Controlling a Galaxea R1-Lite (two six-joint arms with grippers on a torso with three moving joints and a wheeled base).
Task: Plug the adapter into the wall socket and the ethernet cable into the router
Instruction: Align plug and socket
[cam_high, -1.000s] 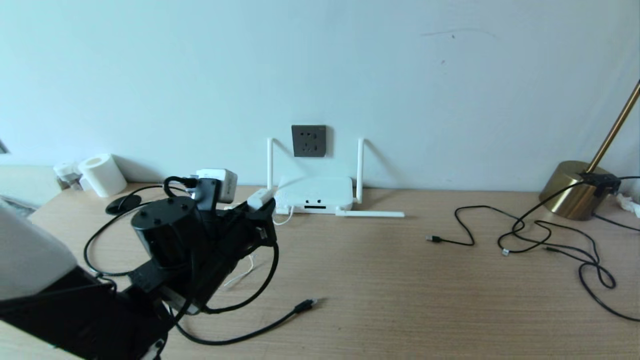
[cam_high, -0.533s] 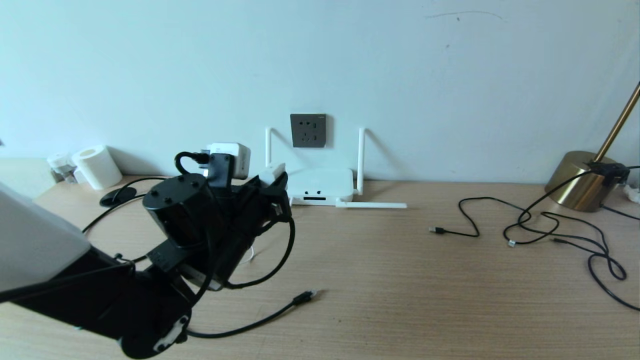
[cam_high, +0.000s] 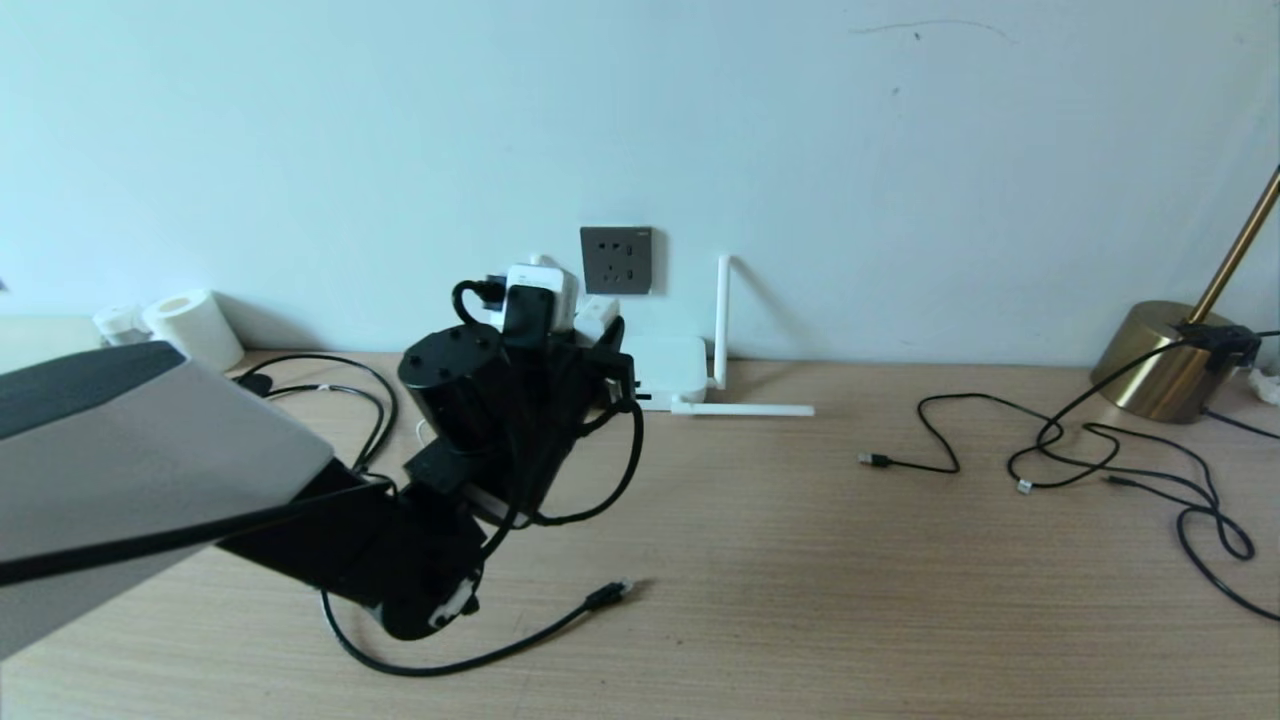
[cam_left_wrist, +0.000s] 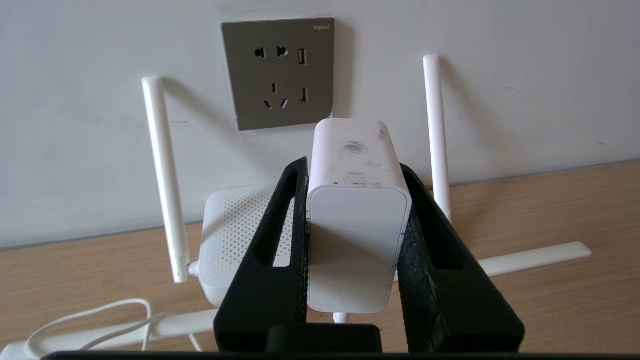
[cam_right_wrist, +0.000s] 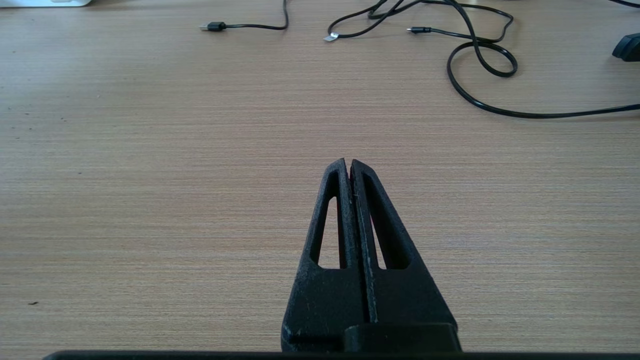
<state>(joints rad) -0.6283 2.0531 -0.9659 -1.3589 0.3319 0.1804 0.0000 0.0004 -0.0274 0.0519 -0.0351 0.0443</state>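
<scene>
Lamp (cam_high: 1165, 365): stood on the desk's far right, by the wall.
USB cables (cam_high: 1100, 470): lay tangled just beside the lamp.
Paper roll (cam_high: 195, 328): well left of the lamp.

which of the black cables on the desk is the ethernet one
Start at the wall socket and drop to the desk's near edge: the ethernet cable ends there, below the left arm. It is thicker than the thin USB cables by the lamp, with a clear-tipped plug.
</scene>
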